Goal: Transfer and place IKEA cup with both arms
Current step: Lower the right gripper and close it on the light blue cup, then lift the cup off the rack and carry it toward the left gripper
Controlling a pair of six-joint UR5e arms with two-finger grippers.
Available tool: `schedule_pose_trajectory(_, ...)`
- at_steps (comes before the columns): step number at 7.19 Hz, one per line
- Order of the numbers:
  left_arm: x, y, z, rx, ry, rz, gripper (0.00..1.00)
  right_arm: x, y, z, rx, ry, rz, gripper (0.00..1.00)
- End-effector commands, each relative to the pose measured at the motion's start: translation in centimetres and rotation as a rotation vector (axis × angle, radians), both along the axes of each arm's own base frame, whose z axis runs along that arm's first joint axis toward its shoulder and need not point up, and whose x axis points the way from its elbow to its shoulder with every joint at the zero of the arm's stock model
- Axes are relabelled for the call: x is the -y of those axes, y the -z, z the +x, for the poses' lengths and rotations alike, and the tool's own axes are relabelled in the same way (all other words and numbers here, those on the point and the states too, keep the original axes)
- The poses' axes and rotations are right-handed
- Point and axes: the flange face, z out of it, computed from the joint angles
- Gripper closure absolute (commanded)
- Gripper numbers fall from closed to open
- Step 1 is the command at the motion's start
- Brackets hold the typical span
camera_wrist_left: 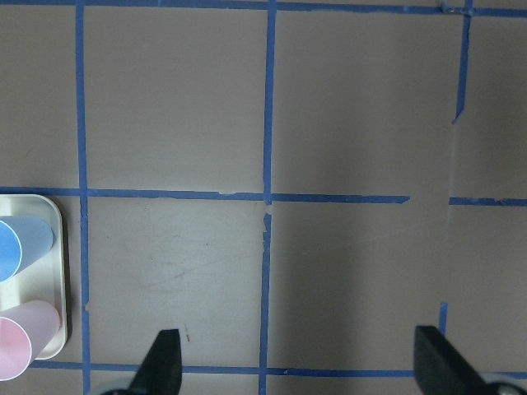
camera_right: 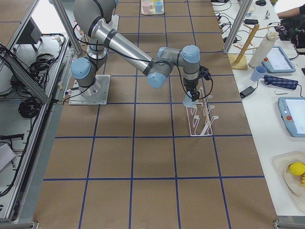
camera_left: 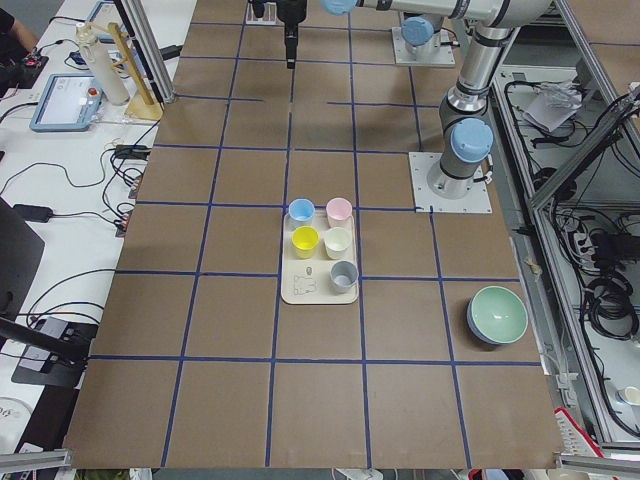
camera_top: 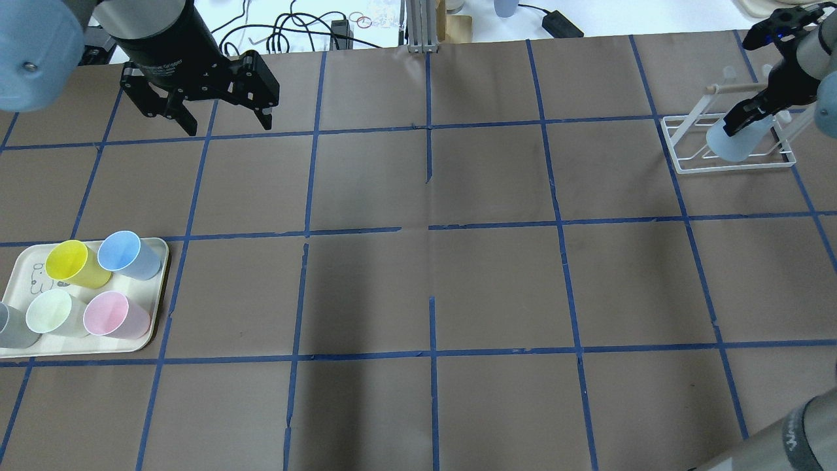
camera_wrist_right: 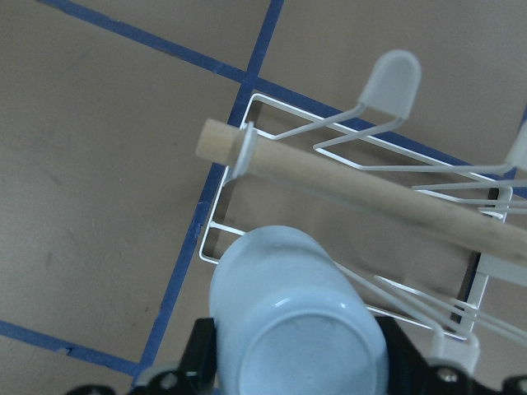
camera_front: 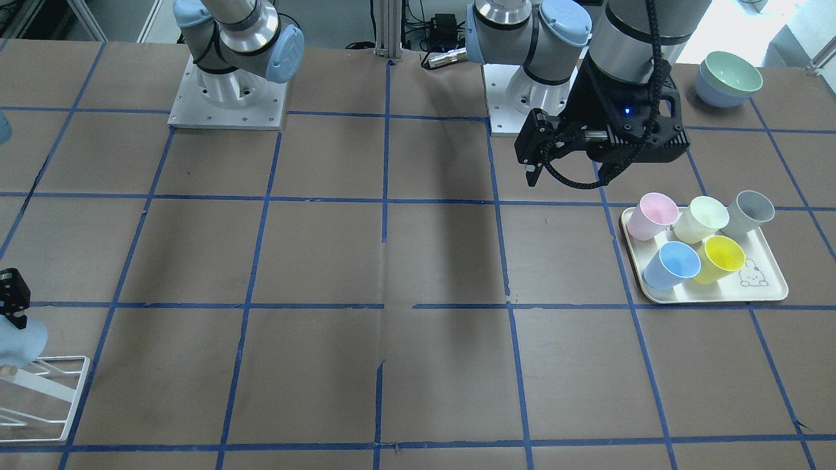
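Observation:
The pale icy-blue IKEA cup point(camera_wrist_right: 296, 329) is upside down and tilted, its base toward the right wrist camera. My right gripper point(camera_top: 752, 112) is shut on it, with a black finger on each side. It holds the cup point(camera_top: 734, 142) over the white wire rack point(camera_top: 680, 147) at the far right. The cup also shows in the front-facing view point(camera_front: 19, 341) and in the exterior right view point(camera_right: 190, 100). My left gripper point(camera_top: 229, 124) is open and empty above the table's far left. Its fingertips point(camera_wrist_left: 165, 358) stand wide apart.
A cream tray point(camera_top: 160, 288) at the near left holds sky-blue point(camera_top: 127, 254), yellow point(camera_top: 75, 261), pale green, pink and grey cups. Stacked bowls point(camera_front: 728, 78) sit near the left arm's base. The rack has a wooden dowel point(camera_wrist_right: 370, 185) and white pegs.

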Motion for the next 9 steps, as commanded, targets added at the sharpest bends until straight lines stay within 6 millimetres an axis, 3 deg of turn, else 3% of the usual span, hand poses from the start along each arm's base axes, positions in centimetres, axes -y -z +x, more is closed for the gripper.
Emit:
schedule_pose_trajectory(1,0.2,-0.1,0.5,-0.005,-0.004,-0.002,0.0,-0.3,-2.4,0.1,-0.018,-0.005,-0.032,0.95)
schedule_pose_trajectory(4,0.6,-0.5,3.1,-0.149,0.0,0.0,0.0,-1.9,-6.1,0.9,-0.026,-0.007,-0.04,0.95)
schedule_pose_trajectory(6,0.9,-0.7,3.8,-0.259,-0.028,-0.002,0.0,-3.2,-8.4,1.6,-0.036,-0.007,-0.047,0.95)
schedule_pose_trajectory(7,1.0,-0.5,3.6,-0.333,-0.036,0.001,0.0,-4.1,-9.2,2.8,-0.009,-0.02,-0.02,0.99)
schedule_pose_trajectory(8,1.1,-0.1,3.5,-0.422,-0.049,0.004,0.0,-4.7,-10.3,5.6,0.046,-0.058,-0.016,1.0)
schedule_pose_trajectory(9,1.3,0.2,4.1,-0.502,-0.074,0.004,0.0,-4.9,-11.0,10.0,0.08,-0.118,-0.003,1.0)
